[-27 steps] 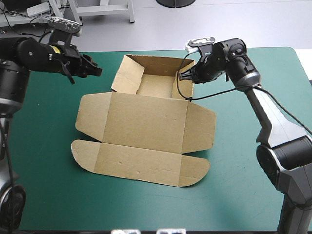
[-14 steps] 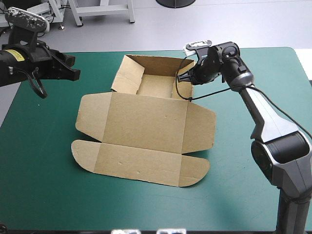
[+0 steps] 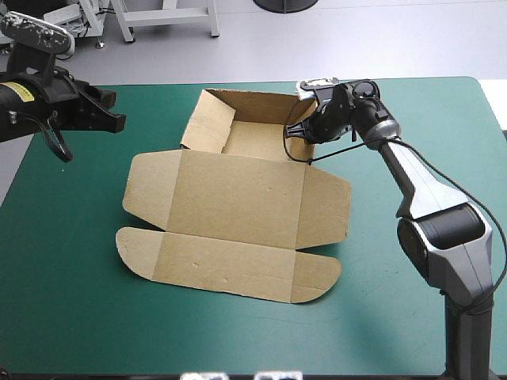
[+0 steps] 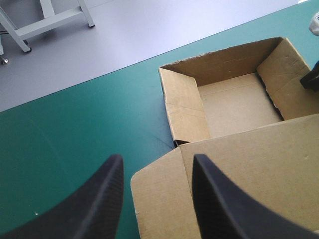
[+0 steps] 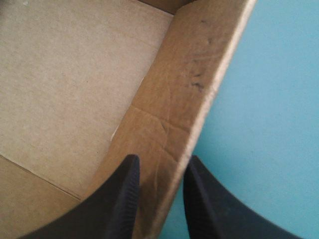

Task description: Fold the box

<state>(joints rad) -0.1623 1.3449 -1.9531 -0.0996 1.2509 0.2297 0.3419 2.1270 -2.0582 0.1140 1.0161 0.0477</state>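
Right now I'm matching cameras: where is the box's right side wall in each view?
High view: right side wall, upper middle, at the right claw.
Left wrist view: beyond the tray floor, ahead of the left claw.
Right wrist view: straddled by that claw.
Shared landmark: the tray floor.

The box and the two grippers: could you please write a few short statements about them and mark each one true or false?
1. The box is an open tray with its lid lying flat. True.
2. The left gripper holds the lid. False: it is open and clear of the box, above the table on the left.
3. The right gripper has the tray's right wall between its fingers. True.
4. The tray sits at the table's near edge. False: it is on the far side, and the flat lid lies nearer.
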